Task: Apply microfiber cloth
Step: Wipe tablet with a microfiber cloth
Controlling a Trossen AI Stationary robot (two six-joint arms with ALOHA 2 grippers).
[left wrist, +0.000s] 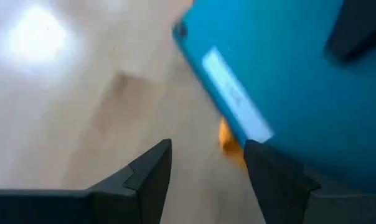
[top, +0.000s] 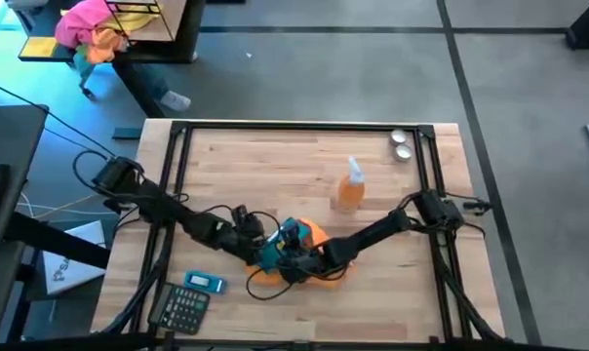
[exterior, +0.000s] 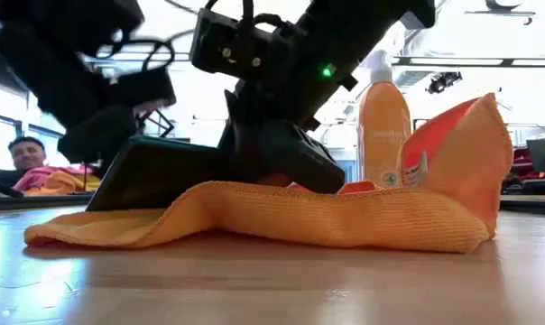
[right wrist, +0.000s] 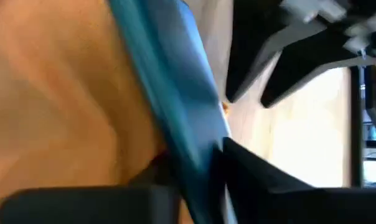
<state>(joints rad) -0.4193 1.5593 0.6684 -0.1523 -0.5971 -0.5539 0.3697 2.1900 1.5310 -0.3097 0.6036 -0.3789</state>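
From above, both arms meet at the front middle of the wooden desk. The left tool and the right tool are close together over a blue phone, which lies on the microfiber cloth. The cloth spreads under and around both tools. An orange spray bottle stands behind them, two small round tins sit at the far right corner, and a calculator and a small blue device lie at the front left.

At desk height, the microfiber cloth lies folded on the desk, its right corner standing up. A dark flat phone rests tilted on it, under the arms. The spray bottle stands behind. A person shows far left in the room.

On the left wrist, the fingers stand apart, with the blue phone beside one of them.

On the right wrist, the tool is clamped on the blue phone, held edge-on, with orange cloth beside it.
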